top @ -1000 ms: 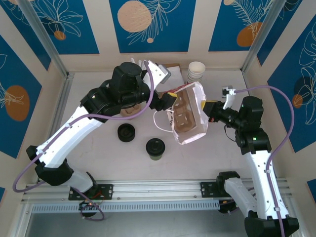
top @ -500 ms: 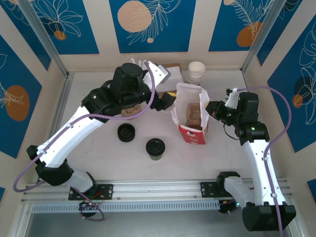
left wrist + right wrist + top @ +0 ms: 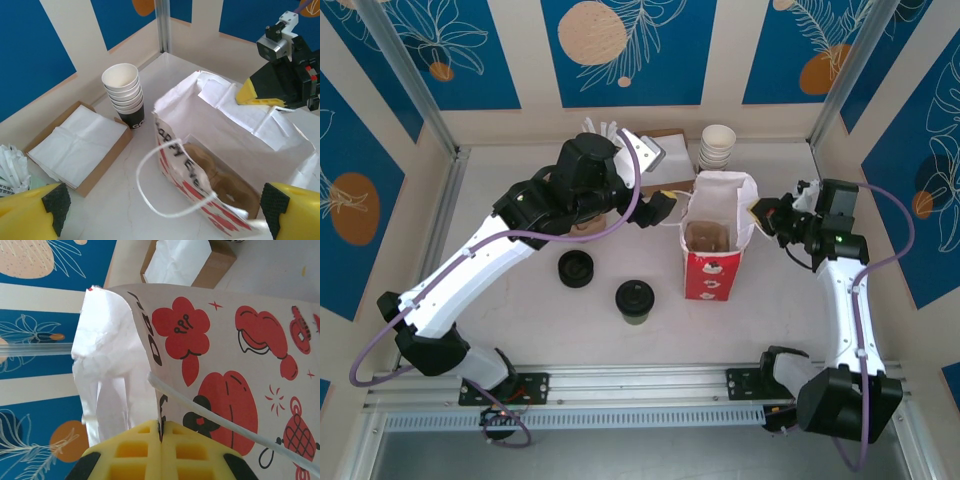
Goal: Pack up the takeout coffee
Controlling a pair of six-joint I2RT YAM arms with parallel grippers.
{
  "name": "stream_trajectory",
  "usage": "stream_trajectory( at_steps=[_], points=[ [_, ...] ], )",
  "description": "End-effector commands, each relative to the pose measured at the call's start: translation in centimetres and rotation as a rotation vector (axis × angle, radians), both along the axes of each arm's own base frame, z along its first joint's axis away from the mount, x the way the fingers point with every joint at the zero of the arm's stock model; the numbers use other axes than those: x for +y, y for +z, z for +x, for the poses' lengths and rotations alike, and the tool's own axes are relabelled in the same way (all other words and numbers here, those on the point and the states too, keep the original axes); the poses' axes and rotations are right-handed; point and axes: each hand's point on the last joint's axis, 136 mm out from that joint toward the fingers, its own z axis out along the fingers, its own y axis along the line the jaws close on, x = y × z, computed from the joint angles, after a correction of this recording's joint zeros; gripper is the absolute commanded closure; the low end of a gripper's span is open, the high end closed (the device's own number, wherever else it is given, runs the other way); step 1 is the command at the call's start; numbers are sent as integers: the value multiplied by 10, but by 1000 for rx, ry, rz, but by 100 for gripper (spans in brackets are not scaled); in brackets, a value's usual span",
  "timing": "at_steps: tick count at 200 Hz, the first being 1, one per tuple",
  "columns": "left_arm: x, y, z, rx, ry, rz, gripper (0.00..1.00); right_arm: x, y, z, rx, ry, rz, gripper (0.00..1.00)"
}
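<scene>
- The paper bag (image 3: 713, 262) stands upright on the tabletop (image 3: 750, 325), with its mouth open and a brown cup carrier (image 3: 708, 237) at the bottom.
- The right fingers (image 3: 760, 213) are pressed together on the right rim of the bag; the right wrist view shows the paper pinched between the yellow pads.
- The left fingers (image 3: 662, 207) are spread wide and hold nothing. They hang just beside the left wall of the bag.
- The takeout coffee (image 3: 635, 298) is on the tabletop, in front of the bag and to its left, apart from it. It is upright and its black lid is on. The low stack of lids (image 3: 576, 268) is near it, further left.
- I judge the step now is to let go of the bag's right rim, now that the bag stands upright and open.
- In the left wrist view the white handle (image 3: 150, 185) loops between the left fingers, so it is better to lift away without hooking it.
- The cup should be taken by its paper wall, under the lid, and not squeezed hard, so the lid does not pop off.
- Carry it upright and lower it straight into one hole of the carrier, clear of the rim.
- The right pinch should not pull, or the light bag may tip.
</scene>
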Motion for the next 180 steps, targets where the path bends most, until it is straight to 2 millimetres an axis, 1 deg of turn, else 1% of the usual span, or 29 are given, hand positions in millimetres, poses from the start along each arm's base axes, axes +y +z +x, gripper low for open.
stream_trajectory(
  at_steps=[1,20,39,49,55,57,64,66,78,84,102,131,162,180],
  points=[
    [3,6,1,-7,20,-24,1,7,11,-1,-17,31,74,100],
    [3,6,1,-4,20,-26,1,6,4,-3,-6,29,65,100],
    [3,3,0,12,20,-25,0,2,-8,-5,19,20,42,100],
    [4,0,-1,21,23,-22,0,0,-13,-7,27,18,26,90],
    [6,-1,-1,25,29,-18,0,-2,-16,-8,36,12,13,83],
    [6,-2,-1,26,32,-17,0,-2,-17,-9,44,10,9,78],
    [8,-4,-1,30,41,-15,0,-3,-18,-11,49,10,-2,71],
    [9,-4,-1,30,43,-16,0,-4,-18,-11,49,11,-8,68],
    [13,-7,-2,37,57,-18,0,-7,-17,-15,58,6,-45,57],
    [15,-8,-1,41,69,-21,0,-10,-17,-16,60,2,-61,53],
    [19,-13,-3,58,85,-25,0,-17,-7,-17,43,-8,-108,46],
    [25,-13,-10,73,93,-66,0,-35,7,-21,18,-32,-256,37],
    [32,-10,-19,84,87,-114,0,-46,30,-23,-45,-23,-392,31],
    [35,-9,-23,89,86,-124,0,-48,43,-24,-70,-29,-420,29]
  ],
)
